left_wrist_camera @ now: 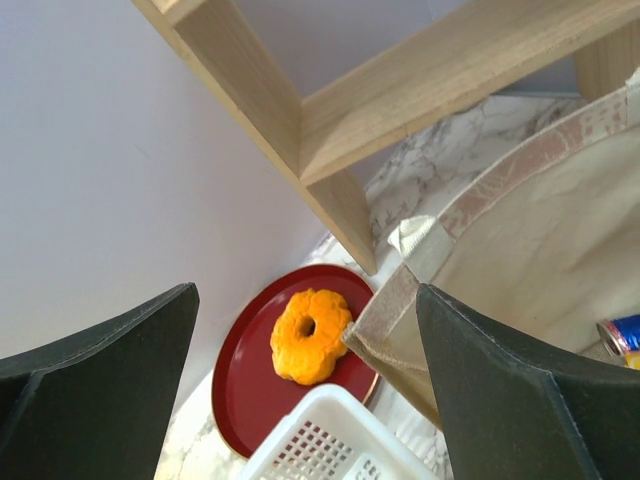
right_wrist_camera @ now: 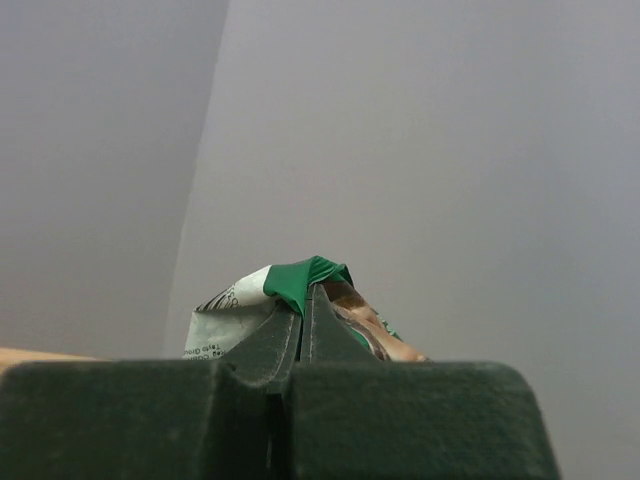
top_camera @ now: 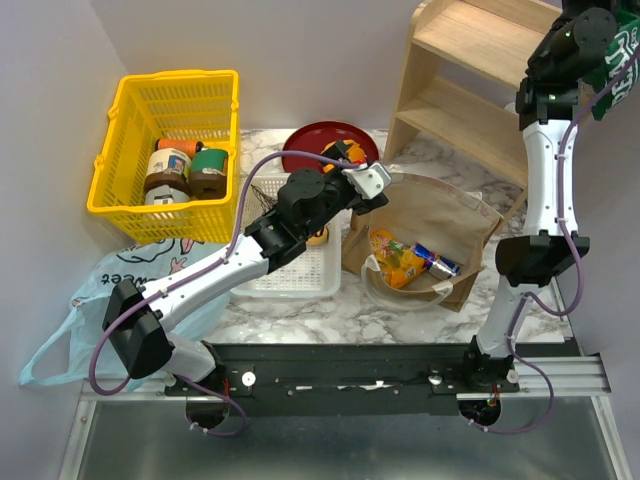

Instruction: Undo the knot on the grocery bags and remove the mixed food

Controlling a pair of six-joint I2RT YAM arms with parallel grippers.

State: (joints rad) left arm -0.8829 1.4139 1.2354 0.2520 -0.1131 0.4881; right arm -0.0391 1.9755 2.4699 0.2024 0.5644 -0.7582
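Observation:
The brown paper bag (top_camera: 440, 215) stands open right of centre, with a yellow-orange snack packet (top_camera: 395, 258) and a small blue can (top_camera: 437, 263) inside. My left gripper (top_camera: 352, 160) hovers open and empty over the red plate (left_wrist_camera: 245, 400), where an orange-glazed doughnut (left_wrist_camera: 310, 335) lies well below its wide-spread fingers (left_wrist_camera: 520, 400). The paper bag's rim (left_wrist_camera: 400, 300) sits by the right finger. My right gripper (top_camera: 605, 45) is raised high at the far right, shut on the top edge of a green crisp bag (right_wrist_camera: 300, 280). The light-blue plastic bag (top_camera: 110, 290) lies slack at the near left.
A yellow basket (top_camera: 110, 160) with labelled jars stands at the back left. A white slotted basket (top_camera: 290, 270) sits under my left arm, with something orange in it. A wooden shelf unit (top_camera: 470, 70) fills the back right, its legs close to the plate and paper bag.

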